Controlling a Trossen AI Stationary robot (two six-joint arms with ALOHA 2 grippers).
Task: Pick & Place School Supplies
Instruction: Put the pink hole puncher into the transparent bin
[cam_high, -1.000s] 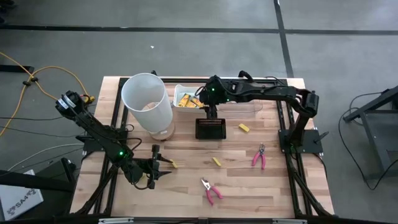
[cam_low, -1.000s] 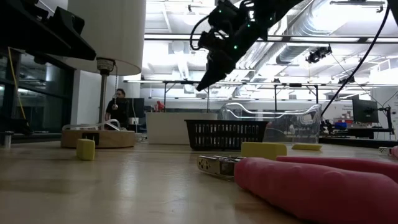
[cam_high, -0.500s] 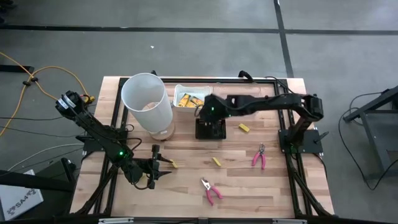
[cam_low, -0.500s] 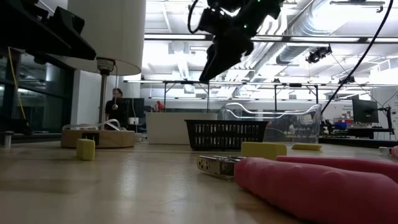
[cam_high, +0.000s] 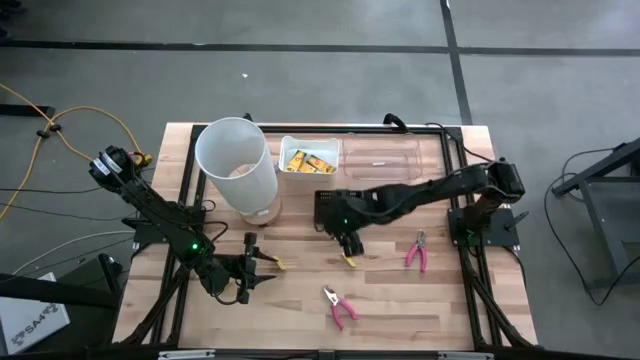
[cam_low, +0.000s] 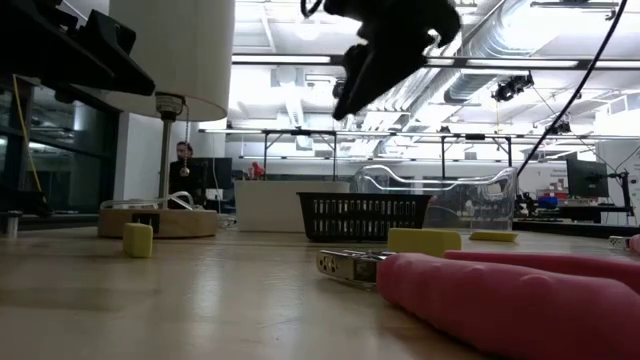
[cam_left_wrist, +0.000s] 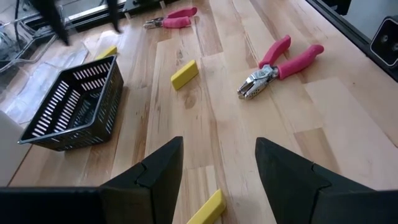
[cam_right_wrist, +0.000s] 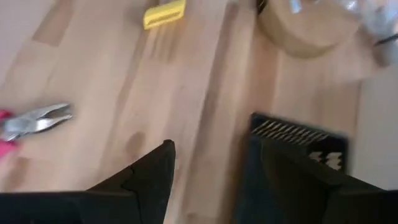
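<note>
Left gripper (cam_high: 262, 262) waits low at the front-left of the table, fingers parted and empty, with a small plain yellow block (cam_high: 281, 265) just beside its tips (also in the left wrist view (cam_left_wrist: 202, 210)). Behind it stands the table lamp with a white cylindrical shade (cam_high: 236, 165) on a round wooden base. Further right, the small black slotted basket (cam_high: 332, 206), with the right gripper (cam_high: 348, 243) over the boards just in front of it; its fingers stand apart with nothing between them. A second yellow block (cam_high: 349, 260) lies just beside that gripper, probably the next target. Judgement: blocks look light, stiff, flat-sided; pinch across the short width. Front centre, pink-handled metal pliers (cam_high: 338, 305); a second pair (cam_high: 416, 250) lies further right. Judgement: heavier, rigid, slick jaws; grip across both padded handles near the pivot. Yellow printed packets (cam_high: 305, 161) sit in a white tub at the rear. Surface: pale wooden planks (cam_high: 400, 310), seams could snag. Room beyond: open lab, a person standing far off (cam_low: 186, 170).
</note>
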